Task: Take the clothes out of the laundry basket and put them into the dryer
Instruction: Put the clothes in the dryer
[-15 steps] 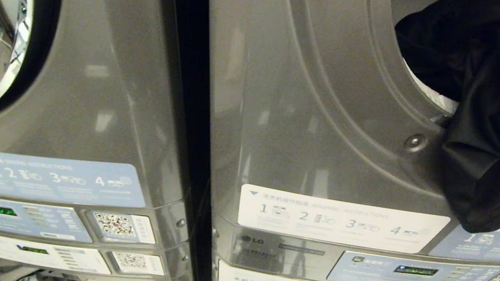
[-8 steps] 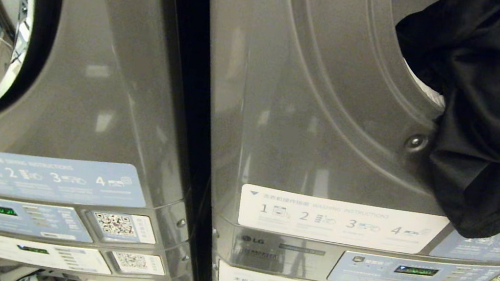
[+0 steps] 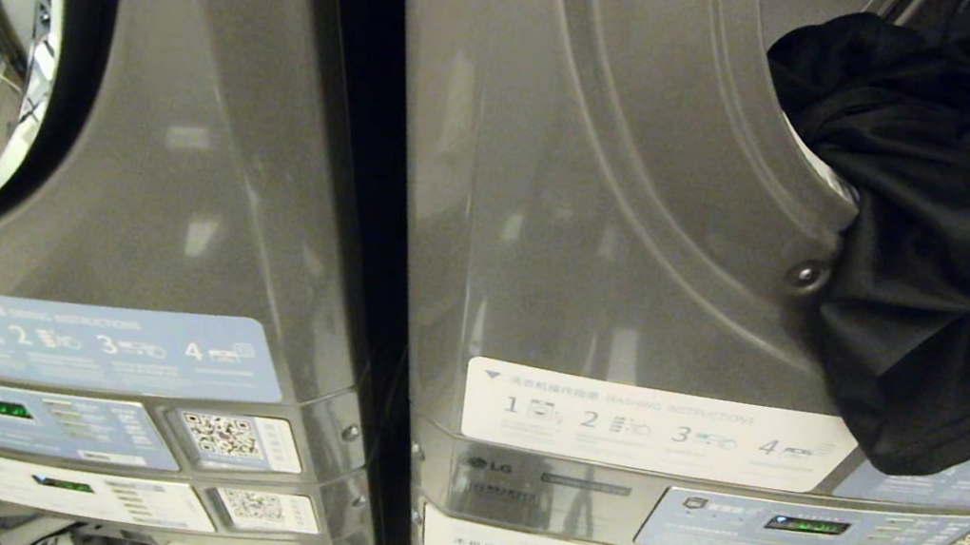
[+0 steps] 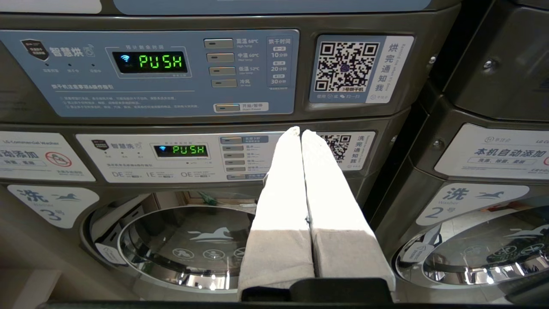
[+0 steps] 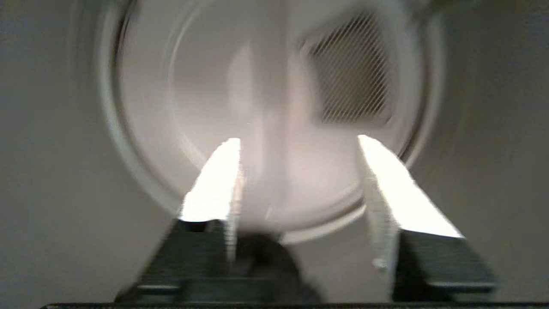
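A black garment [image 3: 935, 282] hangs over the lower rim of the grey dryer [image 3: 632, 189] at the right of the head view, part inside the opening and part down the front. My right gripper [image 5: 298, 143] is open inside the pale drum [image 5: 180, 107], pointing at the back wall and its vent grille [image 5: 351, 81]; nothing sits between its fingertips, and a bit of black cloth [image 5: 266, 253] lies at the base of its fingers. My left gripper [image 4: 299, 131] is shut and empty, parked low before the control panels. The laundry basket is out of view.
A second grey machine [image 3: 202, 173] stands to the left with a dark gap between the two. Control panels [image 4: 150, 73] showing green "PUSH" run below the dryers. Round washer doors [image 4: 188, 244] sit under them, close to the left gripper.
The black garment has slumped: its upper bulk has dropped from the top of the opening and its lower edge now hangs further down and to the left on the dryer front.
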Motion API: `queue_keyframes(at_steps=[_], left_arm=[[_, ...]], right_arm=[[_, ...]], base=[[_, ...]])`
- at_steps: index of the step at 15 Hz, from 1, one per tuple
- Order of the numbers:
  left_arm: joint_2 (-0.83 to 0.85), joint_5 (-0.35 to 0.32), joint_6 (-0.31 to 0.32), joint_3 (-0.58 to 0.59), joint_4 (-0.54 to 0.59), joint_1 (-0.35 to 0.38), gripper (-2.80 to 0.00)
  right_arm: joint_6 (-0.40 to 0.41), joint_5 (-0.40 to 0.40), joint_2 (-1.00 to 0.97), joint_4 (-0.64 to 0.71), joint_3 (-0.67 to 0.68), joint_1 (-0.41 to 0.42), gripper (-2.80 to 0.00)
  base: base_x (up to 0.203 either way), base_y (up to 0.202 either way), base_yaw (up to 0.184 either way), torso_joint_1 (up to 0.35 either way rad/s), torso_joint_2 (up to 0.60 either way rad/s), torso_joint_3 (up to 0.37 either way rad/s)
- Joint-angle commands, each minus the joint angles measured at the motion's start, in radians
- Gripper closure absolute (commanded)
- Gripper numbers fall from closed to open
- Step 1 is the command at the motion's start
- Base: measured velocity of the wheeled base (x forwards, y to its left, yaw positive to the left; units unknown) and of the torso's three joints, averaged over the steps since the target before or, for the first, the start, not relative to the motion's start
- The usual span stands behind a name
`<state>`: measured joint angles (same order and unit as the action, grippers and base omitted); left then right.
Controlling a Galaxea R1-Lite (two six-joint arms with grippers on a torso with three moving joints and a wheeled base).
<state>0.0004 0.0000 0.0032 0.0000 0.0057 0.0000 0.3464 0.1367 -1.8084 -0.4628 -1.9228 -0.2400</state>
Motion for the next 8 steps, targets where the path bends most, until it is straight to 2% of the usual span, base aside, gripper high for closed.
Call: queue_keyframes(at_steps=[1,4,8], left_arm=[[0.000,0.000,0.000,0.002,0.000,0.000,0.00],[0.000,0.000,0.000,0.000,0.000,0.000,0.00],[0.000,0.000,0.000,0.002,0.000,0.000,0.00]], right_arm=[[-0.014,0.001,0.027,0.068,-0.009,-0.002,-2.80],[-0.034,0.007,0.140,0.149,0.025,-0.034,-2.80],[-0.077,0.022,0.379,0.256,0.215,-0.100,-2.80]], base=[[0.000,0.000,0.000,0.000,0.00,0.000],[0.000,0.000,0.000,0.000,0.00,0.000],[0.000,0.000,0.000,0.000,0.00,0.000]])
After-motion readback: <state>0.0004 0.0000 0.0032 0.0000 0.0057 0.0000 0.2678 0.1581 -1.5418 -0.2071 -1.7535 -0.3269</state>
